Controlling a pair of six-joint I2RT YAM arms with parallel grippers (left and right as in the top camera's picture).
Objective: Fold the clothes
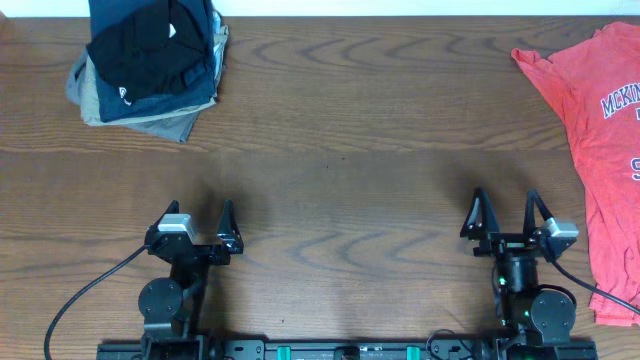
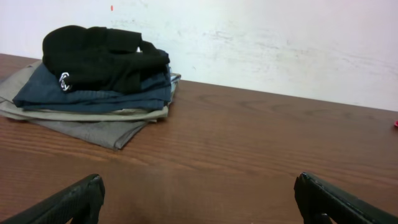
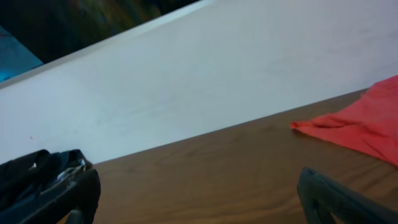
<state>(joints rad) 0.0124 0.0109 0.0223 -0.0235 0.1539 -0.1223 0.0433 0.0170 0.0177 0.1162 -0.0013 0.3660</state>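
Near the front edge of the table (image 1: 340,170), the left gripper (image 1: 197,225) and right gripper (image 1: 506,218) both stood empty, fingers wide apart; the red T-shirt (image 1: 600,140) lay unfolded at the far right, a folded pile (image 1: 150,65) far left; a fresh fold seemed due, so the right gripper would first have to pull that shirt to the middle

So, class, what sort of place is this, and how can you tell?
Likely a robot lab bench: left arm and right arm mounted at a wooden table, a folded stack, a red T-shirt spread out.
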